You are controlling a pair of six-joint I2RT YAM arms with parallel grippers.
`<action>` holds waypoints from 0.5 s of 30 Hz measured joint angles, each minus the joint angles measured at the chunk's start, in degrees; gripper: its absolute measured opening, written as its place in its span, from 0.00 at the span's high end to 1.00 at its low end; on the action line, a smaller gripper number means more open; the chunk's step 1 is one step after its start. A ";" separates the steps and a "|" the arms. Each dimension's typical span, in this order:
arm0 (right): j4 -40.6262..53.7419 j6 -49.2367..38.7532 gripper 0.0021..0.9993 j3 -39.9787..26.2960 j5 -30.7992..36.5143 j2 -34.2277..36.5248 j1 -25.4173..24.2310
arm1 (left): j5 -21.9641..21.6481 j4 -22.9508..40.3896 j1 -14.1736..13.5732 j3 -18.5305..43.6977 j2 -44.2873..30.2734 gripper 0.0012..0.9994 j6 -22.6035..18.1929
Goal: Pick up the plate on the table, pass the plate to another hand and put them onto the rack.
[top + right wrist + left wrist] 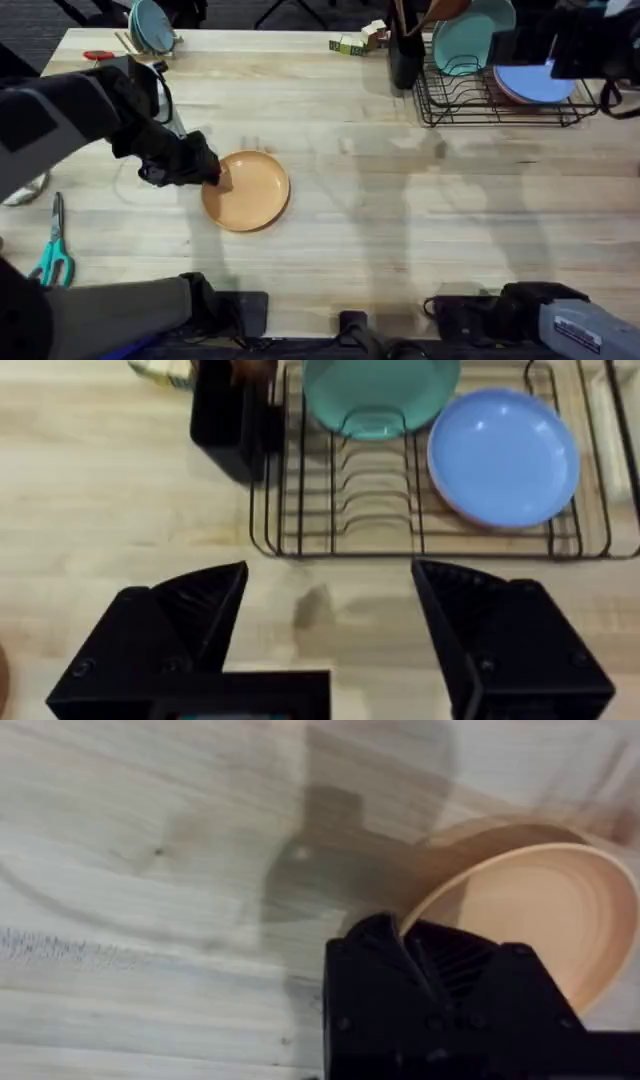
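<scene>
The pale plank tabletop (400,220) carries the orange-tan plate (247,190) left of its middle, lying flat. The left pincer (213,177) sits at the plate's left rim, its fingers pinching that edge. At the far right stands the black wire rack (500,105), holding a teal plate (380,395) upright and a light-blue plate (503,457) leaning. The right pincer (330,620) hovers before the rack, fingers spread wide with nothing between them. Teal-handled scissors (52,255) lie near the left edge.
</scene>
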State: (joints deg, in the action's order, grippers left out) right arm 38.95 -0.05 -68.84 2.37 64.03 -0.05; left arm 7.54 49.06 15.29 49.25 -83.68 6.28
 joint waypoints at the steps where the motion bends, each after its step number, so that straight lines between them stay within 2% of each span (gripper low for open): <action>1: -0.78 0.03 0.00 0.00 0.00 0.00 -0.02 | 0.46 0.00 0.00 0.47 0.00 0.96 0.00; 9: -2.79 0.28 0.00 -0.02 0.09 0.60 0.72 | 4.01 1.10 -0.04 6.80 -0.02 0.96 0.14; 15: -2.87 0.28 0.00 -0.03 0.23 4.80 6.17 | 8.14 1.92 -0.04 11.44 -0.59 0.96 0.21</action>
State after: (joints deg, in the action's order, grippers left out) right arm 36.08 0.23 -68.87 2.60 68.83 6.12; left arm 15.68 50.97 15.25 60.69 -84.27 6.49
